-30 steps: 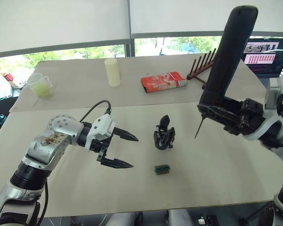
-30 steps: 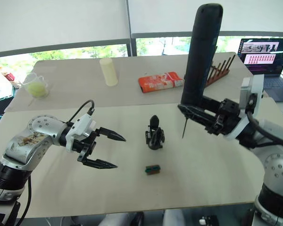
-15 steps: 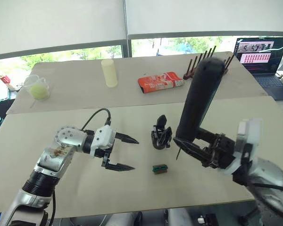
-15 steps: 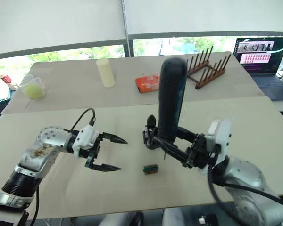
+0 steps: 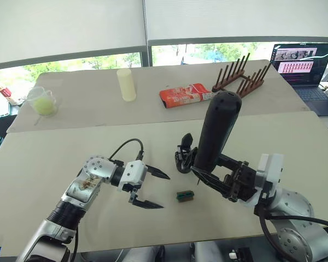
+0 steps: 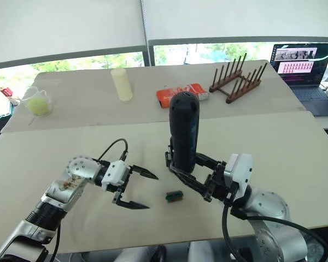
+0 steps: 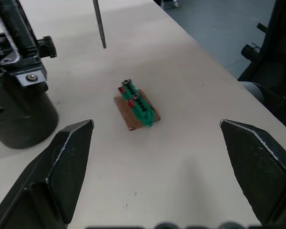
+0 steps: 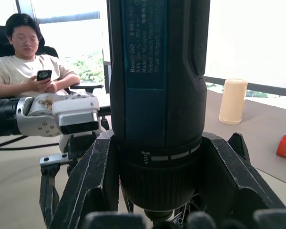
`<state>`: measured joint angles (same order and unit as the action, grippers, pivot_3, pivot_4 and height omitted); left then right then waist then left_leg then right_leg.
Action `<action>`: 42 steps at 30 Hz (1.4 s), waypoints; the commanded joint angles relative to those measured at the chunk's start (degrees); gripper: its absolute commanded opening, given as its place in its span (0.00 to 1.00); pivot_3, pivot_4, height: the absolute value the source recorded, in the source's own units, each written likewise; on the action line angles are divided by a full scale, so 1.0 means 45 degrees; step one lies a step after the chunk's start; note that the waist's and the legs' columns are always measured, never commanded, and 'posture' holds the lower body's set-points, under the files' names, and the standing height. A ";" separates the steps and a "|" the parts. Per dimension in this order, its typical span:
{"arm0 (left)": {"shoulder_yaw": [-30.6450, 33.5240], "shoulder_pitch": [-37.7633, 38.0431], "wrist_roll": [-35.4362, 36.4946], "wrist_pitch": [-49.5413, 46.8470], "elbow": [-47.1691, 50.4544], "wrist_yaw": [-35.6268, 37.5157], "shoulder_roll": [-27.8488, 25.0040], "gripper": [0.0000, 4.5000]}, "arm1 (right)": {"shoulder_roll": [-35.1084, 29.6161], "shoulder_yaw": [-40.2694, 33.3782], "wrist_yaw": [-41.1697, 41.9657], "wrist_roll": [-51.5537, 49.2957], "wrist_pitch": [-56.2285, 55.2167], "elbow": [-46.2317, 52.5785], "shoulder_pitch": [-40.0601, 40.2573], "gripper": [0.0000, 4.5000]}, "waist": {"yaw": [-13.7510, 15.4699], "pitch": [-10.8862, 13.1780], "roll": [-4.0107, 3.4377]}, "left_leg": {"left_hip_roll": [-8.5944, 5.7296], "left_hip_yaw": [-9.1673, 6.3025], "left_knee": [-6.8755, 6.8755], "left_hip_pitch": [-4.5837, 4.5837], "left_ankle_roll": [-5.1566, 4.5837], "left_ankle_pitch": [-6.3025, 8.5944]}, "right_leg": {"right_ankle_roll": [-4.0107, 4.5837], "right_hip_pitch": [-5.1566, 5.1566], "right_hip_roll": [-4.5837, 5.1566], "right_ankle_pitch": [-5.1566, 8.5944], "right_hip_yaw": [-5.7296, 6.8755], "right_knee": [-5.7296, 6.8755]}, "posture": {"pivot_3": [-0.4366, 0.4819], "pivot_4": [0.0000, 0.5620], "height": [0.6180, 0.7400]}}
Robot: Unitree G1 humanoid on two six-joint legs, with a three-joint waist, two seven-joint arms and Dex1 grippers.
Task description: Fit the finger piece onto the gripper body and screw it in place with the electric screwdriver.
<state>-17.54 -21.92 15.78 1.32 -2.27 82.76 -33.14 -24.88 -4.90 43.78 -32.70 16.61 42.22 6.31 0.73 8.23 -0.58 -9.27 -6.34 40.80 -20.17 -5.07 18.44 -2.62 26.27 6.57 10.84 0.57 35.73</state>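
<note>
The right gripper (image 5: 221, 183) is clenched around the electric screwdriver (image 5: 216, 132), held upright just beside the gripper body (image 5: 183, 159). The left gripper (image 5: 151, 190) is released and empty, near the green block (image 5: 185, 195) in front of the gripper body.

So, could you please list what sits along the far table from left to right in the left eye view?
Clear cup with yellow-green contents → pale yellow cylinder → red packet → brown wooden peg rack → open laptop.
</note>
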 commanded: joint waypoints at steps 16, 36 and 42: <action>-0.0050 -0.0173 -0.0344 0.0394 -0.0189 -0.0323 0.0261 1.00 | -0.0536 0.0941 -0.0764 -0.0534 -0.0006 0.1027 -0.0325 0.42 | 0.0011 0.0000 0.0001 | 0.0001 -0.0002 0.0000 0.0000 -0.0001 0.0000 | -0.0001 -0.0002 -0.0001 0.0000 -0.0001 -0.0002 | 0.48 0.27 1.00; -0.0036 -0.0417 -0.0448 0.0477 -0.0418 -0.0303 0.0494 1.00 | -0.0726 0.1182 -0.0533 -0.0499 -0.0436 0.0855 0.0305 0.42 | 0.0017 0.0000 0.0002 | 0.0002 -0.0002 0.0000 0.0000 -0.0001 0.0000 | -0.0001 -0.0002 -0.0002 0.0000 -0.0002 -0.0002 | 0.48 0.27 1.00; -0.0045 -0.0430 -0.0445 0.0486 -0.0403 -0.0273 0.0490 1.00 | -0.0735 0.1252 -0.0371 -0.0357 -0.0752 0.0807 0.0599 0.42 | 0.0023 0.0000 0.0002 | 0.0002 -0.0003 0.0001 0.0000 -0.0001 0.0000 | -0.0001 -0.0003 -0.0002 0.0000 -0.0002 -0.0002 | 0.48 0.27 1.00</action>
<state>-17.88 -23.37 13.47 2.72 -4.80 81.53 -31.04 -28.55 1.26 41.38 -33.86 16.12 43.40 9.40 0.83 8.23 -0.57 -9.26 -6.36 40.80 -20.17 -5.08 18.44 -2.62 26.25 6.56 10.85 0.57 35.73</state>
